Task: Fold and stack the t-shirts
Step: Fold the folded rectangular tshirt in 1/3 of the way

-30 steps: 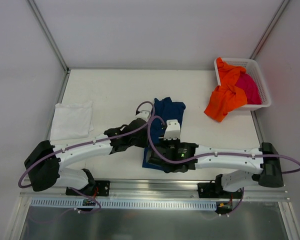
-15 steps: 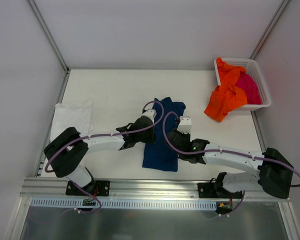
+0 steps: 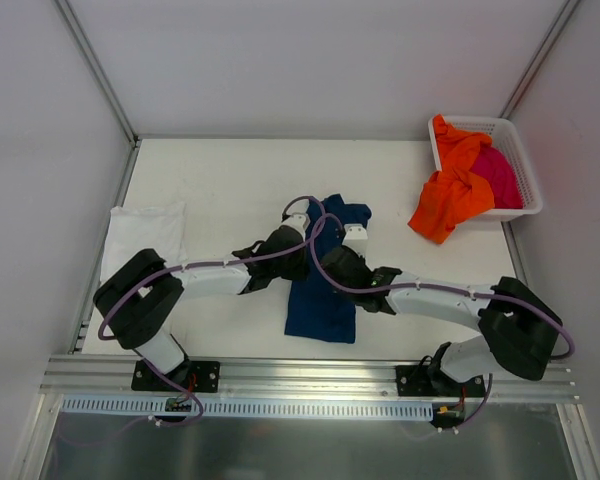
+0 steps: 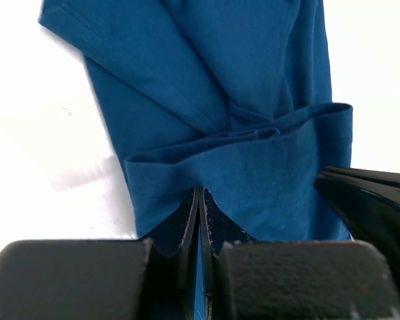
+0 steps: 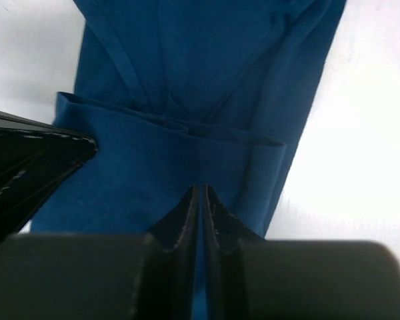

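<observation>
left gripper (image 3: 298,250) is pinched tight on the navy blue t-shirt (image 3: 320,305), fingers closed with a sliver of blue cloth between them in the left wrist view, right at the near edge of a folded-over band. off to its left, the plain white t-shirt (image 3: 145,240) lies flat by the left edge of the table (image 3: 230,180), well apart from the action. back to the middle: the navy tee is a long narrow strip running away from the arms, and both wrist views show its fold lying across it. right gripper (image 3: 336,260) sits just beside the left one on the same shirt, jaws closed on the same band of cloth, near its right edge. each wrist camera catches the other gripper's black finger at the side. over on the right, the orange t-shirt (image 3: 450,195) spills out of the white basket (image 3: 523,165) onto the table, and the magenta t-shirt (image 3: 502,175) is bunched inside the basket behind it.
</observation>
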`<state>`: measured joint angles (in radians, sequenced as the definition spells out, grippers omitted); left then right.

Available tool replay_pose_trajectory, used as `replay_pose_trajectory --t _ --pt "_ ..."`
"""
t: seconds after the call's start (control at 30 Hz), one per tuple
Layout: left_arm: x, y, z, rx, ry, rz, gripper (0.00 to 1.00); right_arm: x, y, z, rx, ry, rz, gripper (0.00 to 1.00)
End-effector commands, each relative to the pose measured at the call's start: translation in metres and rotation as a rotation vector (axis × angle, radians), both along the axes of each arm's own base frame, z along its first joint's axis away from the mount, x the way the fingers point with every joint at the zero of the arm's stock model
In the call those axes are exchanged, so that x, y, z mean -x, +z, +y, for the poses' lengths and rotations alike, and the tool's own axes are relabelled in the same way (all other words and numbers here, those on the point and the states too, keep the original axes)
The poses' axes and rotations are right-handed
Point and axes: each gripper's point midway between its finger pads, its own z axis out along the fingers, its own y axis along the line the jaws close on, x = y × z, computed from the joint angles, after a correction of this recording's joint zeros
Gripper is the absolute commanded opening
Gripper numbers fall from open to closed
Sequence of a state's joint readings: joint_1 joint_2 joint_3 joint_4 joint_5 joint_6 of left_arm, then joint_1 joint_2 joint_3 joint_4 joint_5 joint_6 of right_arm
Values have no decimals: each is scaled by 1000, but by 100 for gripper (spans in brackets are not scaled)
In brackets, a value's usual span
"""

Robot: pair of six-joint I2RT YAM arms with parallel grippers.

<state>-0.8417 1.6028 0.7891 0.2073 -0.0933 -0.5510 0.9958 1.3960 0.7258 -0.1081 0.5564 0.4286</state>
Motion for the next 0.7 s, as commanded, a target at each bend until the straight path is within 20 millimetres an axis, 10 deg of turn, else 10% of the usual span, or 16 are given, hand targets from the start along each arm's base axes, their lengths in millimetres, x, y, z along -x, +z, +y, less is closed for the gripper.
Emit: replay_pose_trajectory --t 0.0,0.3,0.67 --pt "-18 14 -5 33 4 -54 0 -11 -1 19 -43 21 11 5" --pt "-29 -1 1 21 21 -18 0 -15 -38 14 2 -4 96 1" --pt "-33 -17 14 -8 61 25 0 -14 -27 -13 62 -41 83 1"
